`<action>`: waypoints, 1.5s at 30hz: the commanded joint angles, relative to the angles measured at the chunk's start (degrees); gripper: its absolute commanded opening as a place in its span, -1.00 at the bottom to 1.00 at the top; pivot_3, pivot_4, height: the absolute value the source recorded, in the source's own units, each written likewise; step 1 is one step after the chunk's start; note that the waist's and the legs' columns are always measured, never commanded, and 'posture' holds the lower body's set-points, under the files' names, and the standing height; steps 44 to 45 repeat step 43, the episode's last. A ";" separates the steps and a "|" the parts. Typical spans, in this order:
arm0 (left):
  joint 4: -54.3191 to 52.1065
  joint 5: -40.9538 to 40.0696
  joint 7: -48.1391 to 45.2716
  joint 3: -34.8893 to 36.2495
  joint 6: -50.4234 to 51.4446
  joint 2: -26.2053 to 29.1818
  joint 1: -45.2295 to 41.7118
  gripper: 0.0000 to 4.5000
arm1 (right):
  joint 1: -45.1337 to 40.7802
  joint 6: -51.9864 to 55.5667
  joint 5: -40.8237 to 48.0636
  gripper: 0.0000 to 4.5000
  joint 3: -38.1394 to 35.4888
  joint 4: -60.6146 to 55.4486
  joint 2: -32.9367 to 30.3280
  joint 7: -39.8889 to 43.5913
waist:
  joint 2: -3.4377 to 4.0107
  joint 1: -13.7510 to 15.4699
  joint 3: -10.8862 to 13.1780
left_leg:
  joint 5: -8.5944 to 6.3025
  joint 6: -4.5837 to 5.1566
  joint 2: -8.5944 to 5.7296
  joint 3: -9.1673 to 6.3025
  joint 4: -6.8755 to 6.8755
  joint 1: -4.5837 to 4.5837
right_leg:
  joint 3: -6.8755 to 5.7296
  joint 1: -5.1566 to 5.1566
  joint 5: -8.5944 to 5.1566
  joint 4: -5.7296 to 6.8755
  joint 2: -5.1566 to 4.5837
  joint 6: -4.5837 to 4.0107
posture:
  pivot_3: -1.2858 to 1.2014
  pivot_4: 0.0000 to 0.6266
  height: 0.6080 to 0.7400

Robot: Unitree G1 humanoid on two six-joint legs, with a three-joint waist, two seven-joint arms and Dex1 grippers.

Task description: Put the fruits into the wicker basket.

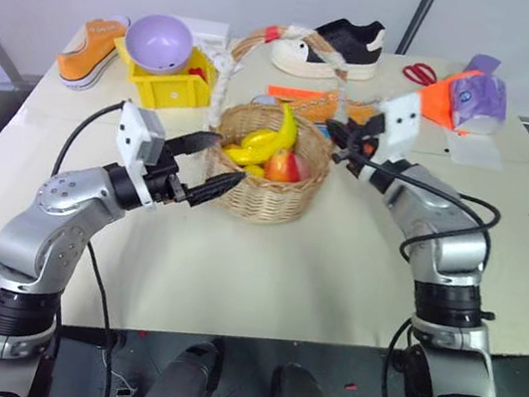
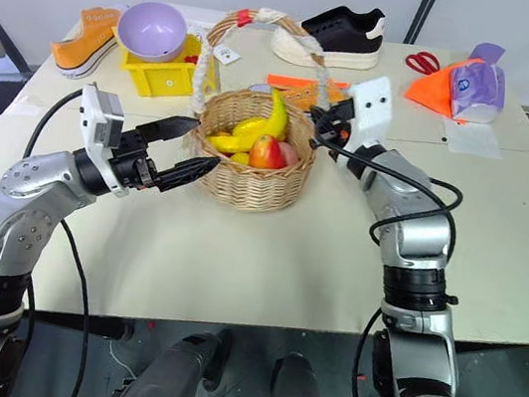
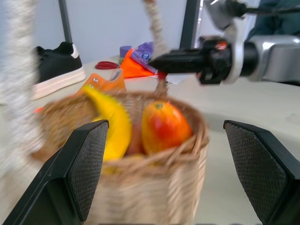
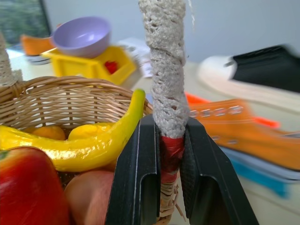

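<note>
Left of centre, my left gripper (image 1: 212, 163) hangs released beside the wicker basket (image 1: 263, 196); mid-frame, banana (image 1: 272, 137) and mango (image 1: 283, 166) lie inside it; further right, my right gripper (image 4: 169, 154) clenches its handle (image 4: 165, 70).

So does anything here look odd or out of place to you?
Nothing is spilled or broken. The banana and mango lie inside the upright wicker basket. One curious thing: the right gripper has its fingers shut on the base of the basket's handle, not on any fruit.
</note>
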 commanded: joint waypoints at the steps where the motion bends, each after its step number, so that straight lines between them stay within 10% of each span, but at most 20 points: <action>1: -0.72 -0.60 -0.49 -0.15 -1.09 -0.13 -1.11 0.87 | 1.19 -0.95 0.14 -0.98 -9.18 -5.21 -5.50 -2.01 | 0.00 0.23 0.00 | 0.00 0.00 -0.01 0.00 0.00 0.00 | 0.00 0.01 0.00 -0.02 -0.01 0.00 | 0.03 -0.52 1.00; 10: 2.81 0.67 -2.58 -3.02 -2.52 -1.68 -3.83 0.87 | 7.56 -6.94 -4.16 -0.98 -22.21 8.71 -16.29 -6.90 | 0.05 0.23 0.03 | 0.01 0.02 0.03 0.14 -0.01 0.01 | 0.06 0.23 -0.03 -0.06 -0.02 -0.06 | 0.03 -0.52 1.00; 19: 3.49 1.16 -2.68 -3.14 -3.36 -1.55 -3.35 0.87 | 9.75 -10.36 -3.72 0.95 -23.58 9.98 -17.08 -6.33 | 0.17 -0.44 0.07 | 0.03 0.05 0.06 0.13 0.00 0.02 | 0.03 0.24 -0.01 -0.01 0.01 0.00 | 0.03 -0.52 1.00; 34: 13.50 6.44 2.23 6.50 -6.78 3.12 9.32 0.87 | 41.24 -6.85 13.46 0.95 -25.46 -17.90 -13.65 13.64 | 0.24 -0.55 0.04 | -0.03 0.03 0.09 0.06 0.03 0.05 | 0.09 0.28 -0.13 -0.05 -0.03 -0.21 | 0.03 -0.52 1.00; 45: 13.72 8.24 4.18 8.65 -9.46 2.67 15.46 0.87 | 39.65 -7.98 12.33 0.95 -14.87 -16.79 -12.60 16.53 | 0.22 0.10 0.04 | -0.13 -0.05 0.08 0.06 0.02 0.03 | 0.02 0.19 -0.15 -0.32 -0.10 -0.25 | 0.03 -0.52 1.00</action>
